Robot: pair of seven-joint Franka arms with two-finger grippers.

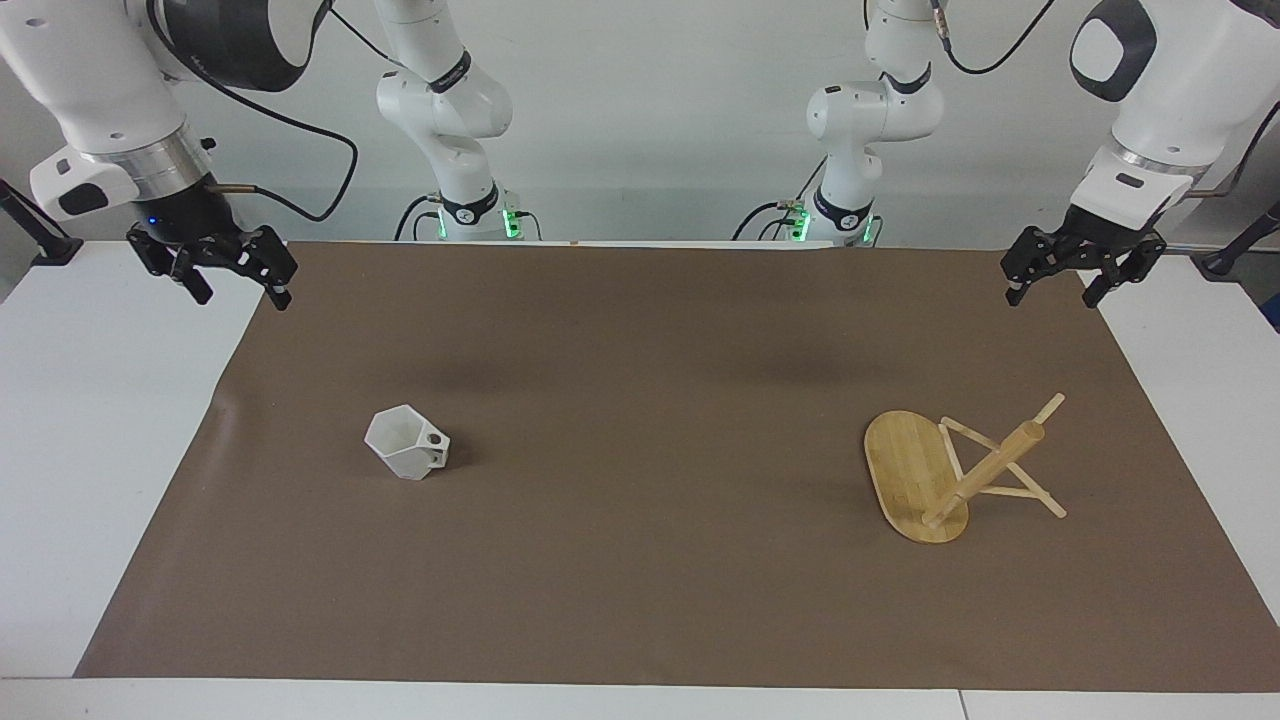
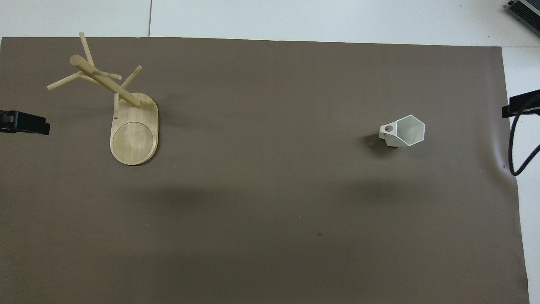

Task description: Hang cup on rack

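White cup [image 1: 407,441] upright on the brown mat [image 1: 640,600], toward the right arm's end of the table, well apart from the bamboo rack [image 1: 920,480] at the left arm's end. Right gripper [image 1: 240,290] hangs, fingers spread, above the mat's edge on the cup's side, so it looks the nearer arm. Left gripper [image 1: 1057,295], also spread, waits near the rack. Cup handle points toward the rack.

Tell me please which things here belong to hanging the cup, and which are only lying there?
Belong to the job:
- cup, upright on the mat
- rack, toward the left arm's end
- left gripper and right gripper, both open, waiting

Only there:
- brown mat
- white table
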